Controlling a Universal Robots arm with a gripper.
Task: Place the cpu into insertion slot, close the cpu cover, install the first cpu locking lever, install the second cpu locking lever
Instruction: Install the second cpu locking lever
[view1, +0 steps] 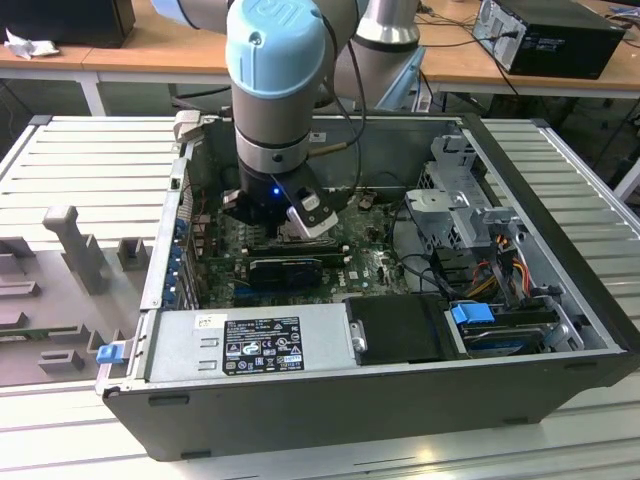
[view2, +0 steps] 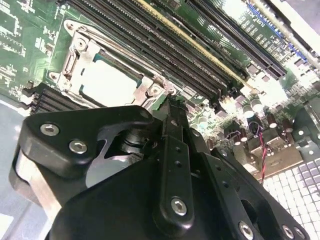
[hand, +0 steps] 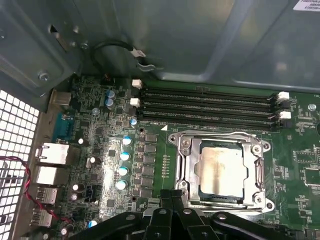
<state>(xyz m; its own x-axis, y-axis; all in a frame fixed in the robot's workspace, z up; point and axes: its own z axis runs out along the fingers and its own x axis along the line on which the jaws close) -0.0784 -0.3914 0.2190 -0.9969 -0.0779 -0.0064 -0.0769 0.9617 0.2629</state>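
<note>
From where the wrist cameras ride, the nearest thing is the black hand (hand: 167, 200) itself: its fingers (view2: 172, 125) are drawn together to a narrow point, and I can see nothing caught between them. That point sits right at the corner of the insertion slot (hand: 182, 165), where a small metal lever end shows in the second wrist view, though I cannot tell whether it is touching it.

Just past the fingertips, the cpu (hand: 220, 170) already lies in the slot, pale top up, and the cpu cover (hand: 260, 175) looks folded down around it, its silver frame flat over the chip's edges. So the step in hand is, by my reckoning, the locking levers. To do it well the closed tip should press on the lever alone, sweep it down and sideways under its catch, and keep off the cover and the small capacitors (hand: 122, 170) beside the socket; a slip here could scrape the green motherboard (hand: 295, 155).

Beyond the socket run the long black memory slots (hand: 205, 107), and farther still the grey wall of the computer case (view1: 320, 400), standing on the ribbed bench (view1: 90, 160).
</note>
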